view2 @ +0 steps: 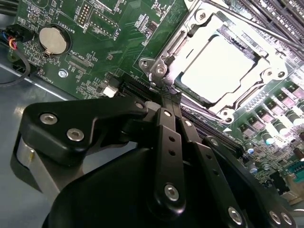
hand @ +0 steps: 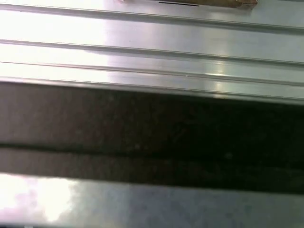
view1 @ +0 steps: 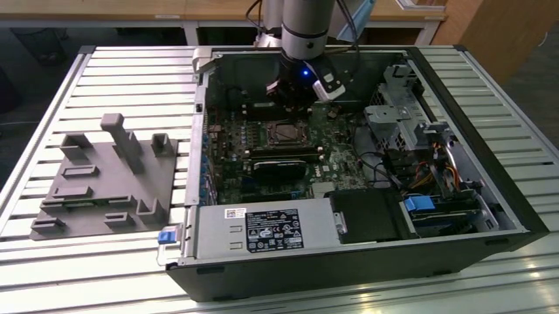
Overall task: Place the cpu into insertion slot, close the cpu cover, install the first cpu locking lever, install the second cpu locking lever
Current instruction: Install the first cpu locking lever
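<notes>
In the exterior view the open black computer case (view1: 349, 176) lies on its side on the ribbed metal table (view1: 122, 72), and the grey robot arm reaches down into it; the black pincer (view1: 292, 98) hangs over the green circuit board (view1: 227, 170), just beside the small square insertion slot with its dark centre and silver rim (view1: 284, 133), on the side of the slot that is farther from the case's labelled grey power box (view1: 262, 230). A grey plastic holder with upright pegs (view1: 105, 183) stands on the table, well apart from the case. In the second wrist view the pale silver-grey square cpu (view2: 216, 66) already sits inside the insertion slot, and the thin silver metal cpu cover frame (view2: 190, 33) lies flat around it, so these two steps look finished. The pincer (view2: 164, 97) has its black fingers (view2: 166, 128) brought together into a narrow tip, clamped on nothing I can see, and this tip is at the corner of the slot, touching or almost touching a thin metal locking lever (view2: 159, 80); which of the two I cannot tell. I judge that the work is now at a lever step. The next move calls for a small, well-aimed push that brings the lever under its hook without slipping onto the board. The first wrist view gives the table's bright ribs (hand: 152, 42) and a dark band.
</notes>
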Tool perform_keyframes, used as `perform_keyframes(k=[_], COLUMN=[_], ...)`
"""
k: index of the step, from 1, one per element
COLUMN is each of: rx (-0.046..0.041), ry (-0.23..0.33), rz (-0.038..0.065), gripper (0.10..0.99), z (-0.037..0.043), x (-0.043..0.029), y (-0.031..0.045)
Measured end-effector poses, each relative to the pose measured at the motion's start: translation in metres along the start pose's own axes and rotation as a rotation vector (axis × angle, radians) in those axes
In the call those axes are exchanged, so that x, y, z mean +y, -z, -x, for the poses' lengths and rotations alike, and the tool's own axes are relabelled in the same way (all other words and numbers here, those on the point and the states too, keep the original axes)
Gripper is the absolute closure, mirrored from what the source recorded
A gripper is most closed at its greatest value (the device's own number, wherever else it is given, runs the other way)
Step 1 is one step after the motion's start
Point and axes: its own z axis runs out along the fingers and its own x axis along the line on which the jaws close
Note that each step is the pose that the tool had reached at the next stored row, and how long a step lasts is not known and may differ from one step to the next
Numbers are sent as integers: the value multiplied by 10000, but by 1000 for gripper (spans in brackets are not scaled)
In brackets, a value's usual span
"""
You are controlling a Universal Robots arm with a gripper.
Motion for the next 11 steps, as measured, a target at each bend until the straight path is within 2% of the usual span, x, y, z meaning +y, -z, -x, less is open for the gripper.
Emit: perform_keyframes(k=[8,11], rx=[4,6], ry=[8,9], rz=[-416,-540], gripper=[969,969], z=[0,-1], x=[-1,0], y=[-19,-28])
